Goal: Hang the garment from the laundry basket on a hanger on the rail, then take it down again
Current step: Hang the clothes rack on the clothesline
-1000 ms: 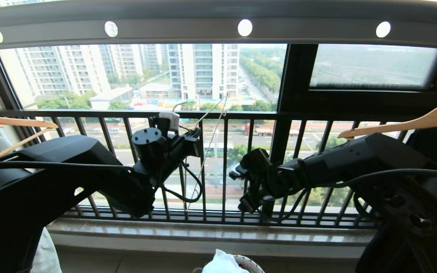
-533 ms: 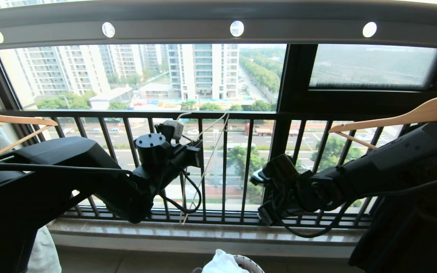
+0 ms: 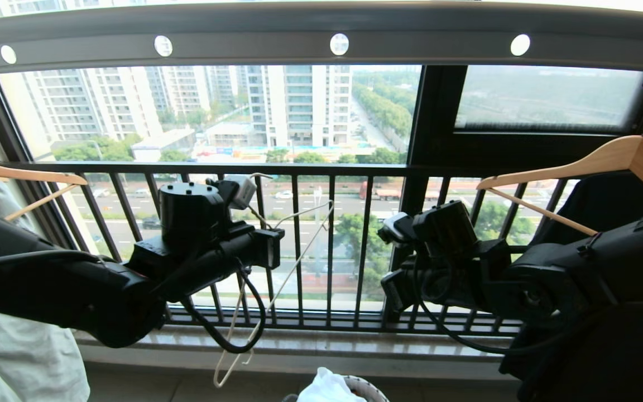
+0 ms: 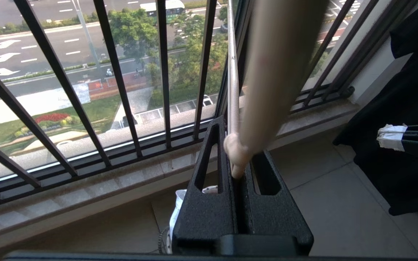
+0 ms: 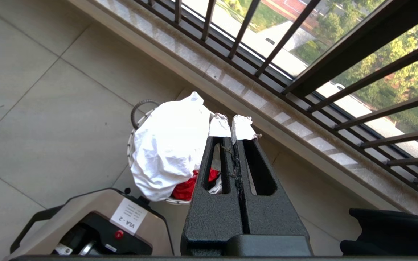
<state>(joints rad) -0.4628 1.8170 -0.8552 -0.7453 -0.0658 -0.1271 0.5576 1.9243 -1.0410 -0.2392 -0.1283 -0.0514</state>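
Below the rail (image 3: 321, 42), the left gripper (image 4: 235, 170) grips the hanger (image 3: 277, 290) while the right gripper (image 5: 232, 132) has clenched empty above the laundry basket (image 5: 136, 119), its garment (image 5: 169, 145) still unpicked.

Rail (image 3: 243, 47): smooth matt grey metal. Hanger (image 3: 277, 290): thin cream wire, slight sheen. Garment (image 5: 169, 145): crumpled white cloth. Laundry basket (image 5: 133, 137): woven. Right gripper (image 5: 232, 136): rough black plastic, white tape at tips. Window railing (image 3: 330, 245): black metal. Sill (image 3: 321, 346): glossy stone.
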